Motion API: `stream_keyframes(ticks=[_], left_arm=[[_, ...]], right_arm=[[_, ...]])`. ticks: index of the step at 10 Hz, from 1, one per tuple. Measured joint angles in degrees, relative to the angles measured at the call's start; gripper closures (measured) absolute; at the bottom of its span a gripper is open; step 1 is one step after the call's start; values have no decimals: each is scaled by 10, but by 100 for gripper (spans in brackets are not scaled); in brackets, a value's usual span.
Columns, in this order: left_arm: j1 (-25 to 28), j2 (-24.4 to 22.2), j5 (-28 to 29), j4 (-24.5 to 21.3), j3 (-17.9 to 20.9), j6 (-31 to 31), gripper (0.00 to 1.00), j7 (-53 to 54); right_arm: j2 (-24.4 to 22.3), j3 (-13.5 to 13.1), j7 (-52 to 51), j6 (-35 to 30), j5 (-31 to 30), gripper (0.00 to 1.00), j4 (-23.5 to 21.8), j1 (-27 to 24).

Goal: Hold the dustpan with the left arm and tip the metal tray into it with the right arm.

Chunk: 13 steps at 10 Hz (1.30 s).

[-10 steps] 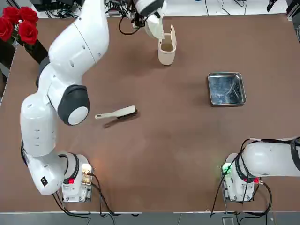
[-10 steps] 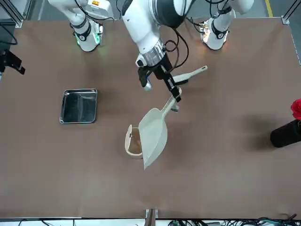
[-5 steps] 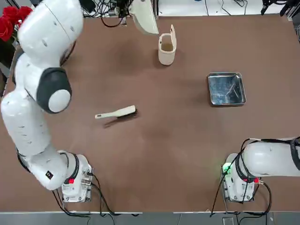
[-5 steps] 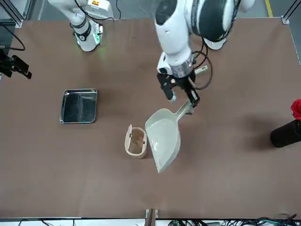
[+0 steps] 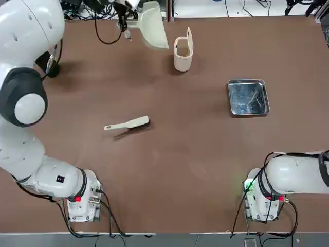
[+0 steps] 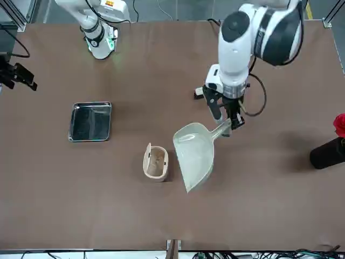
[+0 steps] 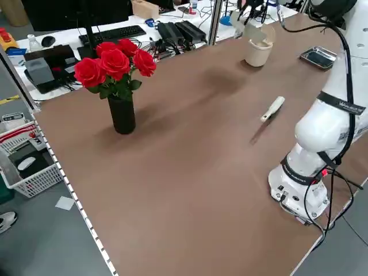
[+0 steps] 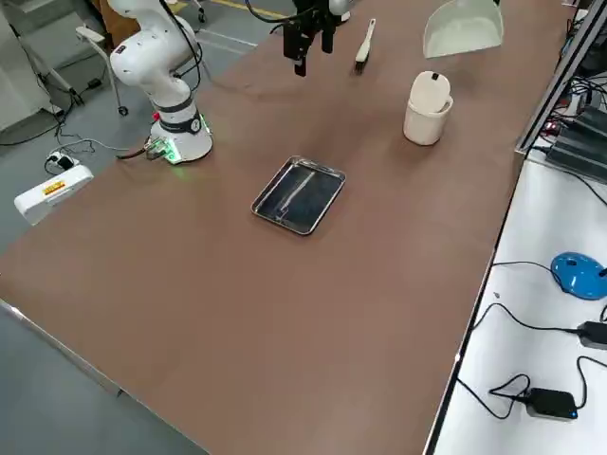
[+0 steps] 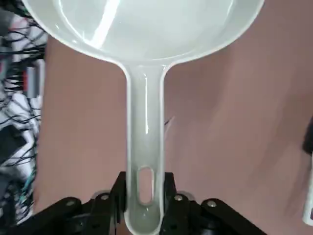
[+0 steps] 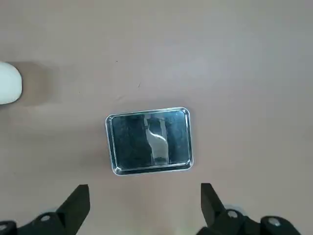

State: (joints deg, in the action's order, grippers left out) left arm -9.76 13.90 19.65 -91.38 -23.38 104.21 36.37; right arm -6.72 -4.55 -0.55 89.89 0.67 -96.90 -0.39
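Left pincer [image 9: 143,215] clamps dustpan [image 9: 142,29] handle; right pincer [image 10: 144,205] gapes, empty.

A brown table [image 5: 180,170] carries everything. The small cream bin [image 5: 183,50] stands on it near the far edge, lid tipped up. The steel tray [image 5: 249,97] lies flat, nearer the robot than the bin and toward its right. The hand brush [image 5: 127,124] lies nearer the robot than the bin, toward its left. A black vase of red roses [image 7: 119,86] stands far to the bin's left.
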Motion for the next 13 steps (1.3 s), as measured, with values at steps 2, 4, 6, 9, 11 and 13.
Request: stream_keyframes(ticks=[2, 4, 6, 9, 11, 13], left_arm=[[37, -4, -48, -44, -2, 27, 67, 92], [53, -17, -65, -112, 0, 87, 67, 140], [60, -43, -74, -195, 15, 150, 67, 180], [80, -77, -101, -296, 27, 214, 67, 245], [80, -85, -102, -359, 31, 268, 67, 257], [81, -97, -102, -405, 45, 298, 67, 281]], right_arm=[[0, 1, 0, 3, 0, 0, 0, 0], [0, 4, 0, 3, 0, 0, 0, 0], [0, 9, 0, 3, 0, 0, -1, 0], [1, 23, 0, 14, -9, 0, -1, 0], [1, 31, 0, 26, -13, 0, -1, 0], [1, 31, 0, 30, -16, 0, -1, -2]])
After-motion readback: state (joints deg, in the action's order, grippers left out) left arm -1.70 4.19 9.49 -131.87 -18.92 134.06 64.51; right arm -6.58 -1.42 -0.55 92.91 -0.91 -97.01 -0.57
